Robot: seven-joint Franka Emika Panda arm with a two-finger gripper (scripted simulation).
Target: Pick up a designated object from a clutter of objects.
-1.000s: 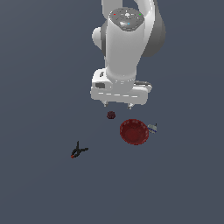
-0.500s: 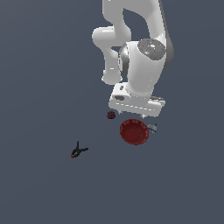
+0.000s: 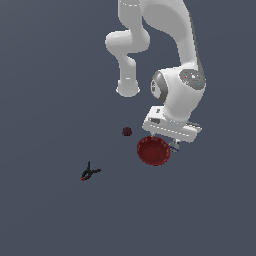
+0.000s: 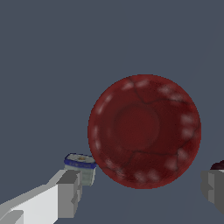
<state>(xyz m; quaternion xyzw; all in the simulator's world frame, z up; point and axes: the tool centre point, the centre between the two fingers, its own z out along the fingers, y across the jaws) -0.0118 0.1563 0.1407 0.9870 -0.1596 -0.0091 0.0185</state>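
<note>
The designated object [image 4: 81, 166] is a tiny whitish-grey block with a blue rim and a bit of yellow. It lies right beside the dark red bowl [image 4: 144, 131], close to one grey fingertip [image 4: 69, 192]. My gripper [image 4: 140, 188] is open and empty, its jaws spread wide over the bowl's edge. In the exterior view the gripper [image 3: 169, 142] hangs low over the bowl [image 3: 153, 151], and the block [image 3: 174, 146] peeks out at the bowl's right under the hand. The tiny dark red lump [image 3: 126, 131] and the black clamp [image 3: 89, 173] lie apart.
The lump also shows at the edge of the wrist view [image 4: 218, 166] behind the other finger [image 4: 212, 186]. The clamp with its orange tip lies far to the exterior view's left of the bowl. The floor is plain dark grey.
The arm has swung to the exterior view's right and come down, from above the lump to above the bowl's right side. The objects have not moved.
</note>
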